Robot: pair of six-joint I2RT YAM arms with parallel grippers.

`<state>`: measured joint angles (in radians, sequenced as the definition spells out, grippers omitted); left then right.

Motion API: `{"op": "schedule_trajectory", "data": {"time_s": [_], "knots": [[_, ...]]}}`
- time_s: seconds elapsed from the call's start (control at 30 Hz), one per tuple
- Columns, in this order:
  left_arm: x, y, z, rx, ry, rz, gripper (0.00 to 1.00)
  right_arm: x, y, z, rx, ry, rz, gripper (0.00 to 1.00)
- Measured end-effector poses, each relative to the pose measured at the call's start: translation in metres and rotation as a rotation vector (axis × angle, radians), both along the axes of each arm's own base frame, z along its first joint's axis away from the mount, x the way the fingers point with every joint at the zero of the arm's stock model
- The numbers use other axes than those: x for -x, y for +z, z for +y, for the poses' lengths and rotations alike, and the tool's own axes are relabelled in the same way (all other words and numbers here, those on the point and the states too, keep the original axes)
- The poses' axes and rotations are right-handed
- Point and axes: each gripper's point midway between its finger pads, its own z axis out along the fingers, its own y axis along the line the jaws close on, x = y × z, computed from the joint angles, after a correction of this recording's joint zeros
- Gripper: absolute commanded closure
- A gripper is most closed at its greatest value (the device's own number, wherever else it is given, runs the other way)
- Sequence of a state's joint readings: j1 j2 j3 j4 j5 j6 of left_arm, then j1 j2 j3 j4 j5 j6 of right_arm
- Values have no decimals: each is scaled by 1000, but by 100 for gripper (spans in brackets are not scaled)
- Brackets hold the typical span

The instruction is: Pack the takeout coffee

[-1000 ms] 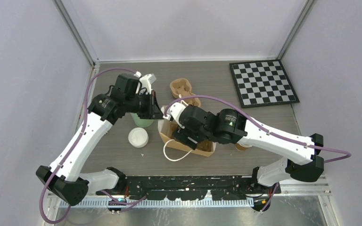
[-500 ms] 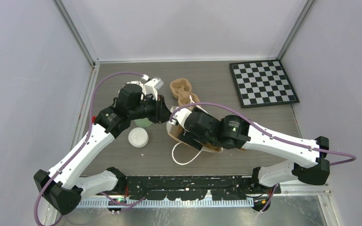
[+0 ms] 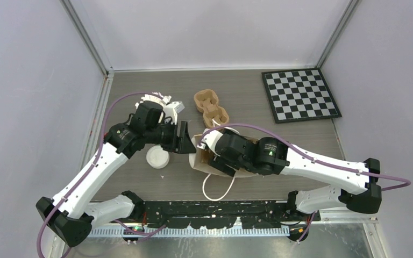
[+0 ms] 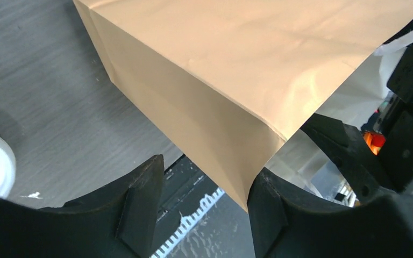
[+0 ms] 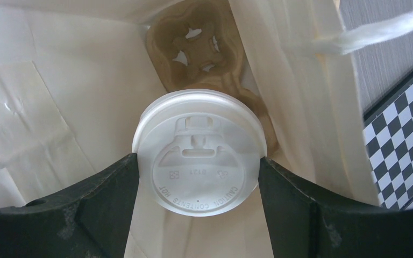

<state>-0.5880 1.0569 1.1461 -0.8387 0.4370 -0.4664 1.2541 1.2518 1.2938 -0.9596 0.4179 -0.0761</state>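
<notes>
Two grippers meet at the brown paper bag [image 4: 220,64] near the middle of the table [image 3: 140,97]. The right gripper [image 5: 198,161] reaches into the bag's mouth and is closed on the takeout coffee [image 5: 199,177]. Its fingers touch the white lid on both sides, and the cup body behind the lid is hidden. The coffee is therefore already inside the bag, and a pulp cup carrier [image 5: 193,43] shows just beyond it. The left gripper [image 4: 207,172] waits outside at a corner of the bag with its jaws apart; the folded edge passes between them but is not pinched. The cup is probably light, and its thin paper wall would dent under a hard squeeze. The plastic lid is smooth and only snapped on, so a hold on the lid alone could slip or pop it off. A gentle hold around the paper wall, just under the lid, seems safer. The bag itself is soft and may fold when pushed.
</notes>
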Motion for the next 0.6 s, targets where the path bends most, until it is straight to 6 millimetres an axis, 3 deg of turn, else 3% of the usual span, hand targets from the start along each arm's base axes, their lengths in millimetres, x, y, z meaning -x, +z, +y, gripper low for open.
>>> {"op": "schedule_trajectory", "data": {"time_s": [0.37,0.6], "knots": [[18,0,1,17,-24,76,40,2,-3,4,16,44,-21,28],[20,0,1,18,-29,85,45,-3,4,13,5,90,-65,27]]}}
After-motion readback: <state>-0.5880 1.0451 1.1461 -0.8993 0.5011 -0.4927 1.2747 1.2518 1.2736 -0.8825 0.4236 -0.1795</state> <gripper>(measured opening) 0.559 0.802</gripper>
